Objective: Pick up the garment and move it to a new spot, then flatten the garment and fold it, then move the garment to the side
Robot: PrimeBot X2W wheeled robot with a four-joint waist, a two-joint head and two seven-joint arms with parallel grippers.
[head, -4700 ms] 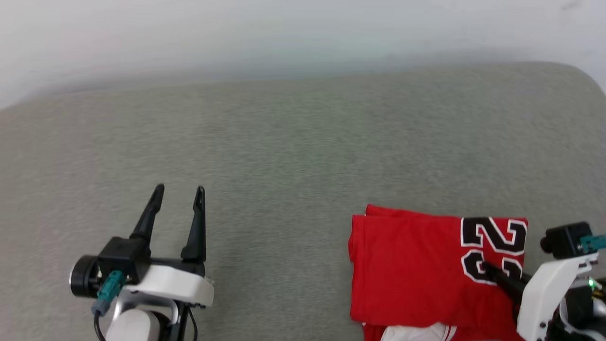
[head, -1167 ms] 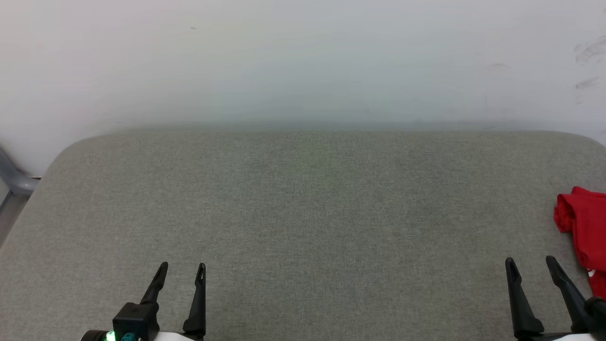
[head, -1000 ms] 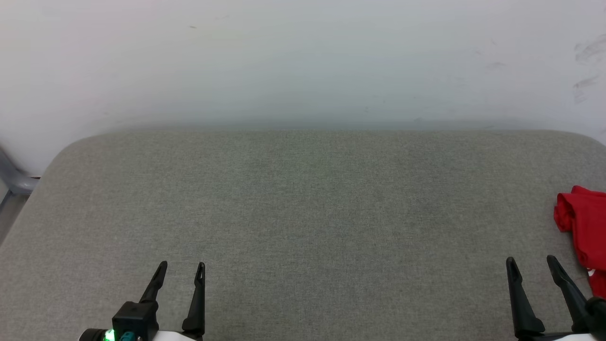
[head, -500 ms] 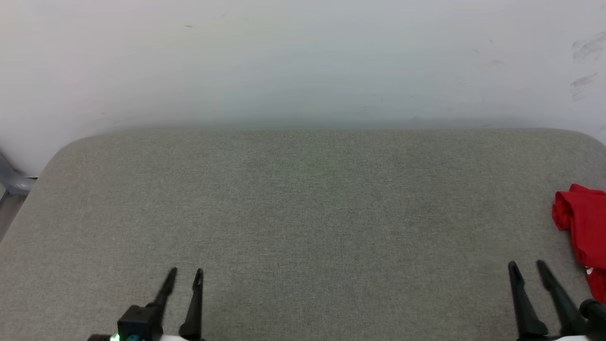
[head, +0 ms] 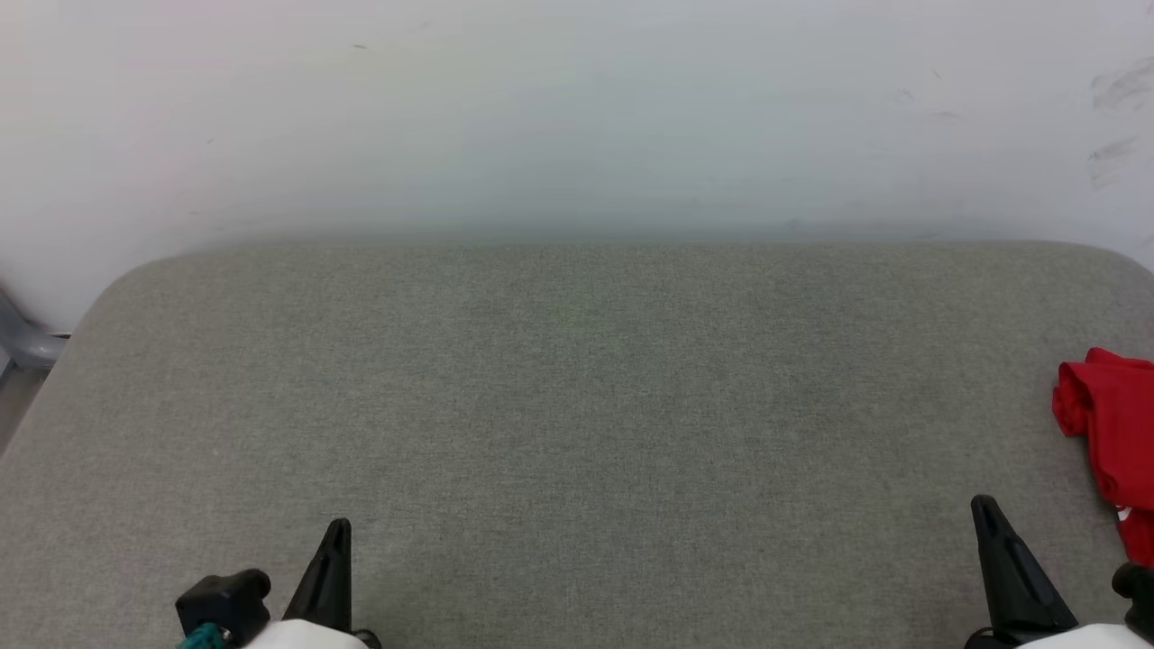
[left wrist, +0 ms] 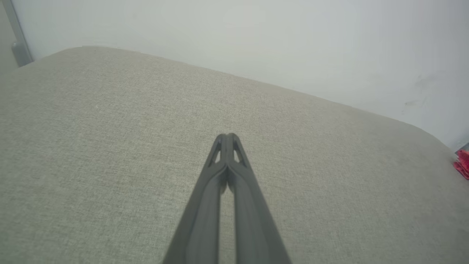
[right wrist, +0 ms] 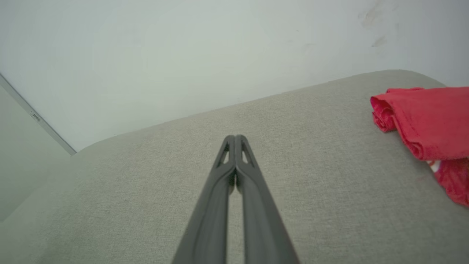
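Head and wrist views, both arms low at the near edge. I am looking at a pale wall (head: 577, 108) that is filling the upper part of the head view. Below it, a grey padded surface (head: 577, 388) with rounded far corners is spreading across the whole width. The garment (head: 1113, 442) is lying on this surface at its far right, partly cut off by the edge of the head view. It is showing as bunched red cloth with a rolled fold toward the middle and a speck of white low down; the right wrist view is showing it off to that gripper's right, well apart from the fingers. The right gripper (head: 983, 507) is hovering at the lower right, near the garment but not touching it, its two dark fingers pressing together at the tips and holding nothing. The left gripper (head: 337, 530) is sitting at the lower left, far from the garment, its fingers likewise meeting tip to tip on nothing. A grey post (head: 22, 338) is standing at the left edge.
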